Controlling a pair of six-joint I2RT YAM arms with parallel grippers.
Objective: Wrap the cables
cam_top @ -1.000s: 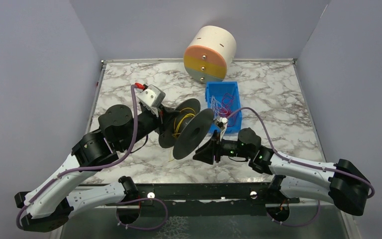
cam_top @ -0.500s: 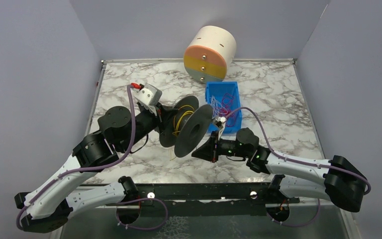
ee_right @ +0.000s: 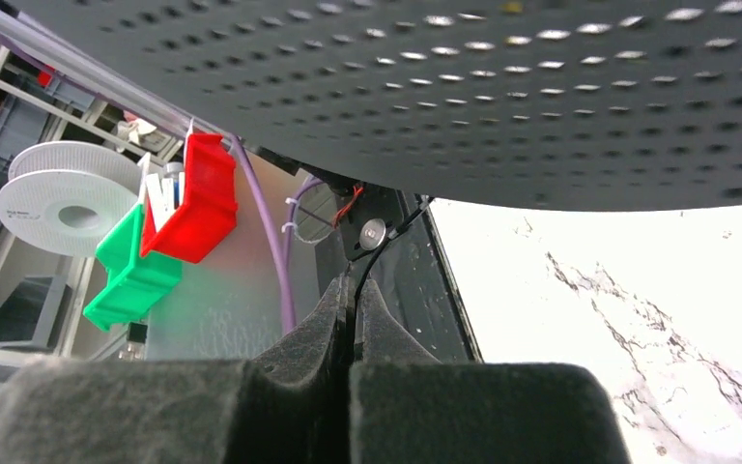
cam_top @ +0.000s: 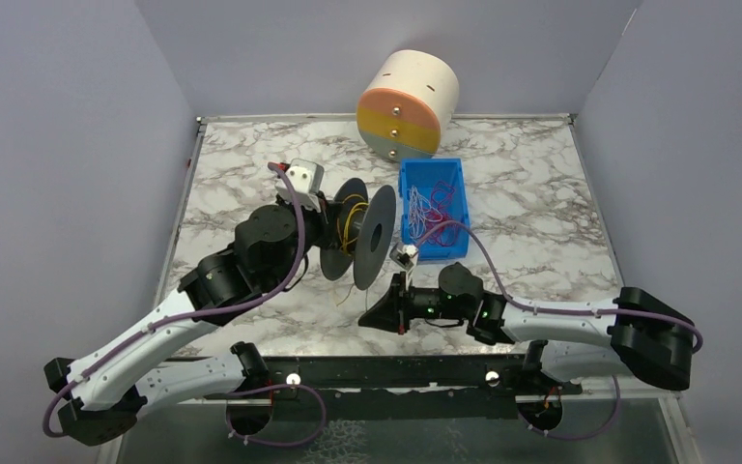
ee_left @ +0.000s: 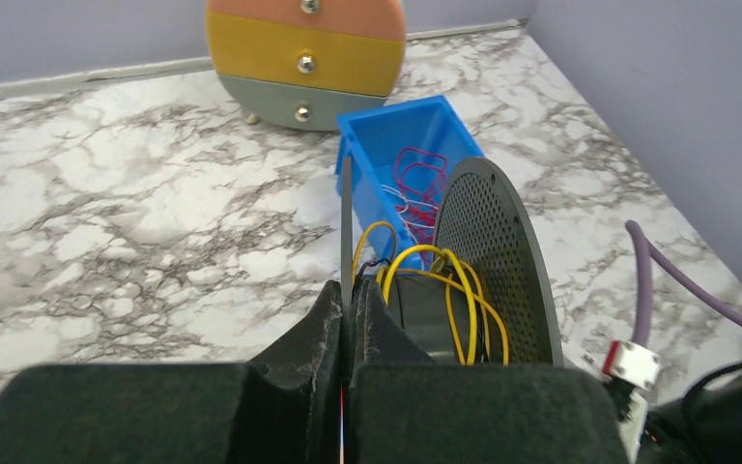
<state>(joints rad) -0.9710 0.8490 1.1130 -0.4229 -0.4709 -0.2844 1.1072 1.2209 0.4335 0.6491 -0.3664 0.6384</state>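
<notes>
A black spool with two perforated discs is held up over the table's middle. My left gripper is shut on the thin edge of one disc; its tips pinch it. Yellow cable loops and a dark wire lie round the hub. My right gripper is low, in front of the spool, shut on a thin dark cable that runs up from its tips under the disc. More red, purple and white cables lie in a blue bin.
A drum with orange, yellow and grey bands lies at the back centre, also in the left wrist view. The blue bin sits just right of the spool. Lilac walls close the left, back and right sides.
My left arm has carried the spool farther back and turned it more edge-on. My right gripper has moved left and nearer, toward the front edge, and closed.
</notes>
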